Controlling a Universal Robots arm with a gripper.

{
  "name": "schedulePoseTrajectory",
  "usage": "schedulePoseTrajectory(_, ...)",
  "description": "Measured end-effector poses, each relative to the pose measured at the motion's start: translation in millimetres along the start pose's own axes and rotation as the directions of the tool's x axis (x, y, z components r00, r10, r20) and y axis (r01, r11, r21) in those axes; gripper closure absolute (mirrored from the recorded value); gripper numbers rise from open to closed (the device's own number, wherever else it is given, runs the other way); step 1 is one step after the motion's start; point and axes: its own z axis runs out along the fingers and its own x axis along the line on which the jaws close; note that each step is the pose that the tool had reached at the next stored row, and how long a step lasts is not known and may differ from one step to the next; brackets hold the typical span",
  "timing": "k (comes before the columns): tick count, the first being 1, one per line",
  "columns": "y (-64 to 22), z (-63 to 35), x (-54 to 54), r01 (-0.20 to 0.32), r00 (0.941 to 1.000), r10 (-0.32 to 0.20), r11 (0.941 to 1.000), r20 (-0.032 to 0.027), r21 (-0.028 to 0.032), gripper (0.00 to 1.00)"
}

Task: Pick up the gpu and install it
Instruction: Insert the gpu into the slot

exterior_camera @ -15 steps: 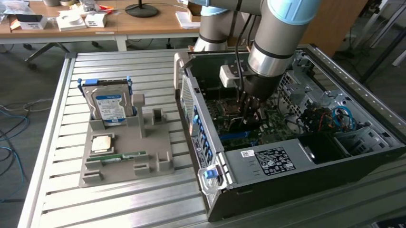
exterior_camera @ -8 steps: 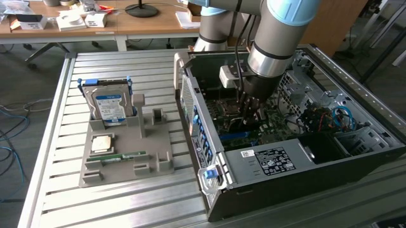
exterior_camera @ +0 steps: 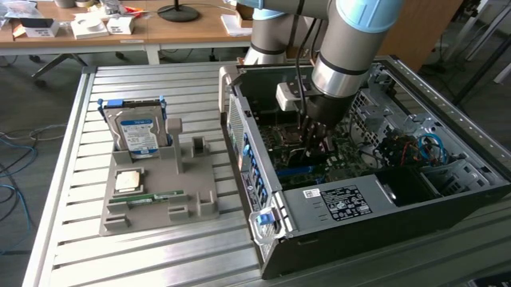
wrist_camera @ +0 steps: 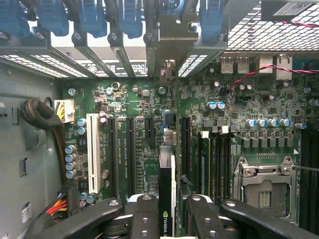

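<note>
Gripper (wrist_camera: pixel 172 203) is down inside the open computer case (exterior_camera: pixel 343 203), pinching the gpu (wrist_camera: pixel 167 181) edge-on between its two black fingers (wrist_camera: pixel 146 211). In the wrist view the card is a thin dark strip with a green logo near the fingers, sticking out past the fingertips over the motherboard (wrist_camera: pixel 144 124). It runs parallel to the long black slots. Whether its lower edge touches a slot, cannot tell.

In the exterior view the gripper (exterior_camera: pixel 315 134) hangs from the arm over the middle of the board, and the card itself is too dark there to pick out.

Edges around the card:
- The white slot (wrist_camera: pixel 93 154) lies off to one side, with black slots between it and the card.
- The CPU socket (wrist_camera: pixel 264 186) is on the other side, with upright memory slots between.
- Ahead of the card's far end is the case's rear wall, with its slot openings and a row of blue latches (wrist_camera: pixel 89 17).
- A cable bundle (wrist_camera: pixel 40 117) sits by the case wall, well apart from the card.

Room is tight inside the case. The top side is open, with the arm coming in from above.

Outside the case, on the slatted table (exterior_camera: pixel 104 251), the grey fixture tray (exterior_camera: pixel 160 173) holds the hard drive (exterior_camera: pixel 137 131) upright and the memory stick (exterior_camera: pixel 155 197) standing on its long edge. Both are well apart from the gripper.
</note>
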Motion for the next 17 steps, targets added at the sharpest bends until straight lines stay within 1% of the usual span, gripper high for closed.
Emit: schedulePoseTrajectory(17,0.3,3.6,0.1,0.000,1.0000,0.000,1.0000,0.0002,0.0001,0.74)
